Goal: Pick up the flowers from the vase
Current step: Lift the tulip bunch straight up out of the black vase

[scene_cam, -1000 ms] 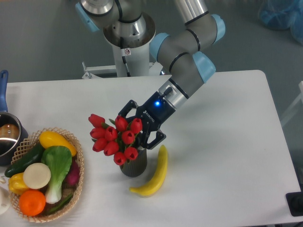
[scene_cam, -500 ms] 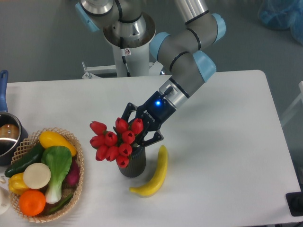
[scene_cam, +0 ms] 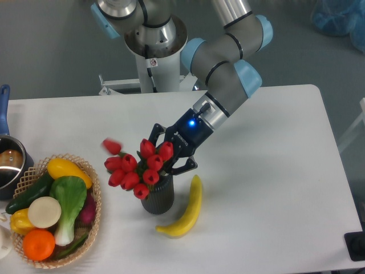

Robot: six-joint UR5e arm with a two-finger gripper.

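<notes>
The flowers point(scene_cam: 138, 168) fan out leftward over the vase point(scene_cam: 158, 196), their stems still in its mouth. Just right of the heads, the gripper point(scene_cam: 165, 162) sits behind the bunch with its fingers around the stems; whether it is pinching them cannot be told. The bunch leans left, away from the arm.

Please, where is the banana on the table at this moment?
The banana lies on the white table near its front edge, just right of the dark vase holding the red flowers.
</notes>
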